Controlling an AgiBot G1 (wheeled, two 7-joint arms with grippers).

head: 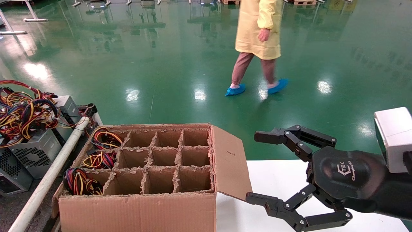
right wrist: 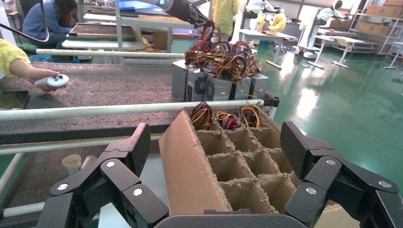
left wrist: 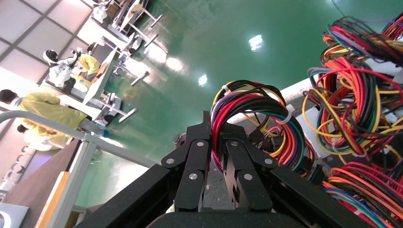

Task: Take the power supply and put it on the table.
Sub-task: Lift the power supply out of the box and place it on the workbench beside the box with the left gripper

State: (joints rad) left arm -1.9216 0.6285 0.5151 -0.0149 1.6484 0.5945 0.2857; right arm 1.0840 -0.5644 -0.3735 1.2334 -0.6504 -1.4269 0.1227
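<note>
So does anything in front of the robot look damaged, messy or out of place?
The cardboard box has frayed, ragged divider edges, and its flap splays toward the open right pincer. Tangled wire bundles sprawl over power supplies heaped beside it. Nothing is spilled.

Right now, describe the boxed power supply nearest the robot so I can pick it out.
Start at the brown cardboard box with a grid of dividers, left of the open right gripper. Only its left column is filled. The power supply in that column's front corner cell shows as a red, yellow and black wire bundle; its two neighbours sit farther back.
</note>
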